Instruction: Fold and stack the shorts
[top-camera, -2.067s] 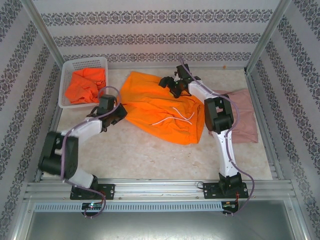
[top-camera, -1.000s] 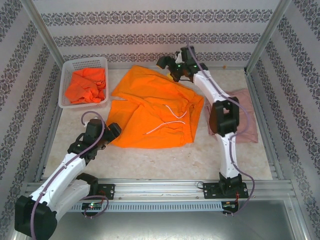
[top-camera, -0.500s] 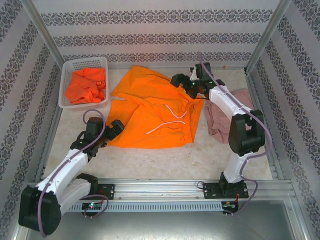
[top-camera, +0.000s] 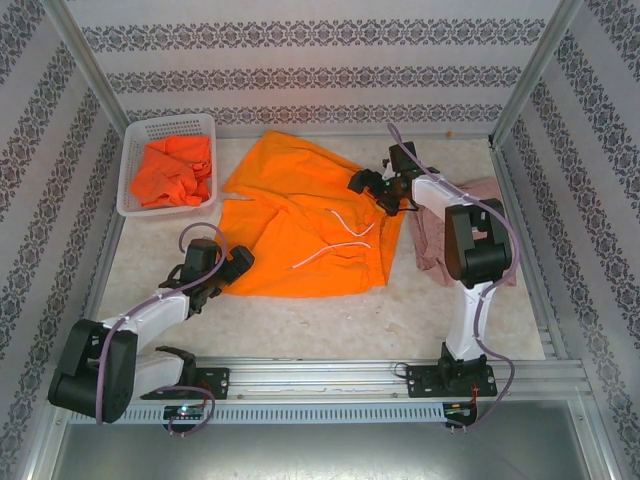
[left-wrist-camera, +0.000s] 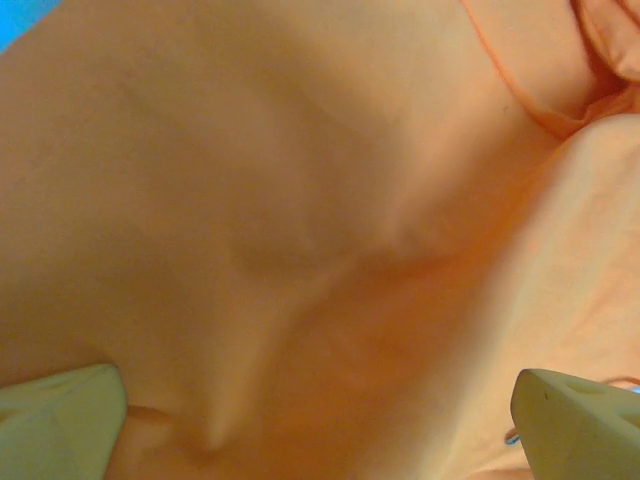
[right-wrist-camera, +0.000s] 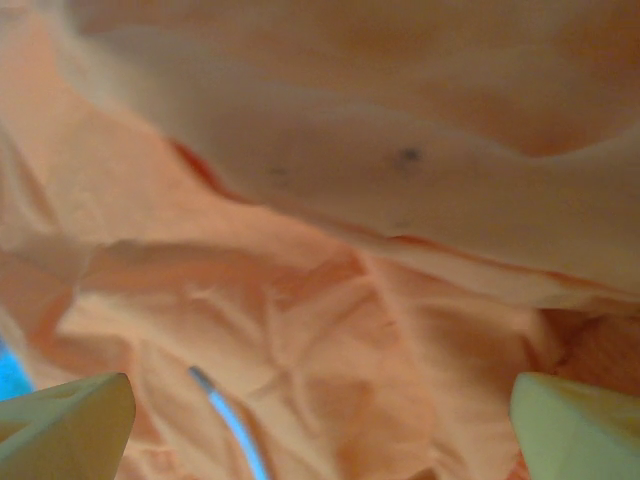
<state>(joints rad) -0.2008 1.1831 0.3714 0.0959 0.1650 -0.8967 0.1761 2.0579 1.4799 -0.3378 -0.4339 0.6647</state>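
The table (top-camera: 300, 330) carries everything. Its biggest item is the spread orange shorts (top-camera: 300, 215), lying just right of the white basket (top-camera: 168, 211). The waist end faces away from the basket and the two legs point back toward it, so the long axis runs roughly side to side. The dusty pink shorts (top-camera: 428, 250) sit farther from the basket, touching or nearly touching the orange waist edge, and the right arm partly covers them. Inside the basket is a crumpled heap of more orange shorts (top-camera: 170, 170).

The left gripper (top-camera: 238, 266) is at the corner of the leg nearer than the basket. Its wrist camera shows the fingertips (left-wrist-camera: 60, 425) spread wide, with cloth beyond them and nothing pinched. The right gripper (top-camera: 362, 184) is at the far waist corner, diagonally opposite, and its fingers (right-wrist-camera: 575, 425) are likewise parted over wrinkled fabric. Each arm is therefore closest to its own corner, which probably suits a fold across the long axis.

A white drawstring (top-camera: 330, 250) trails over the waist area. I cannot tell whether either gripper touches the cloth, and the far leg's hem folds under itself.
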